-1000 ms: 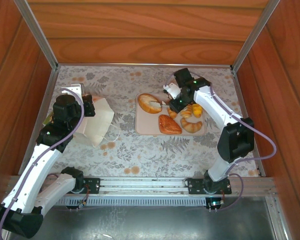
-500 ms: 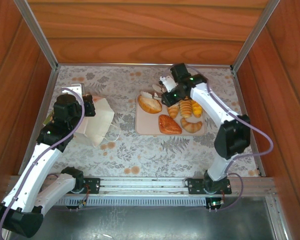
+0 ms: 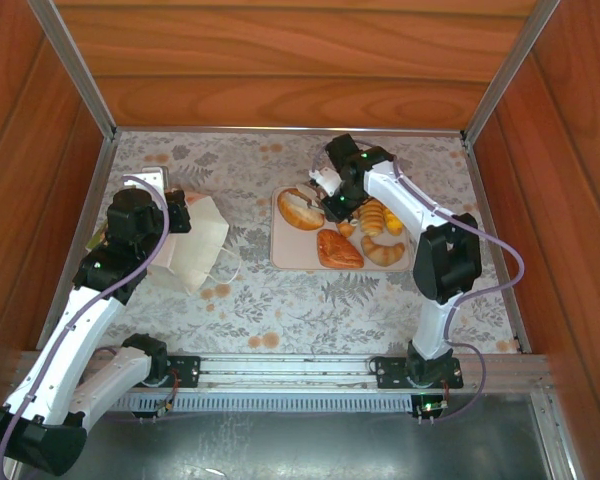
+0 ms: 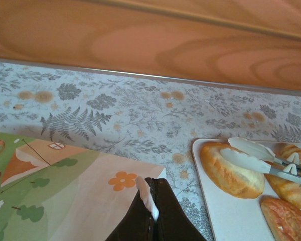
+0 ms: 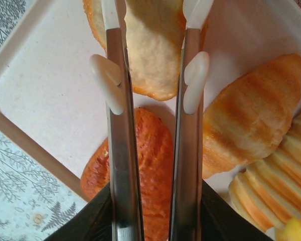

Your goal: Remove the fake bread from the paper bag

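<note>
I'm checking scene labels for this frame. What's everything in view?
paper bag: one, cream with green print, table's left.
tray: one, pinkish-beige, right of centre.
oval roll: one, golden, tray's far left.
flat pastry: one, reddish-brown, tray's near middle.
croissant: one, golden, tray's near right.
small croissant: one, golden, tray's middle.
ridged roll: at least one, golden, tray's far right.
yellow piece: one, yellow, beside the ridged roll.
table: one, grey-and-orange floral cover.
left gripper: one, dark, shut on the paper bag's edge.
right gripper: one, pale-tipped, astride the oval roll; grip unclear.
</note>
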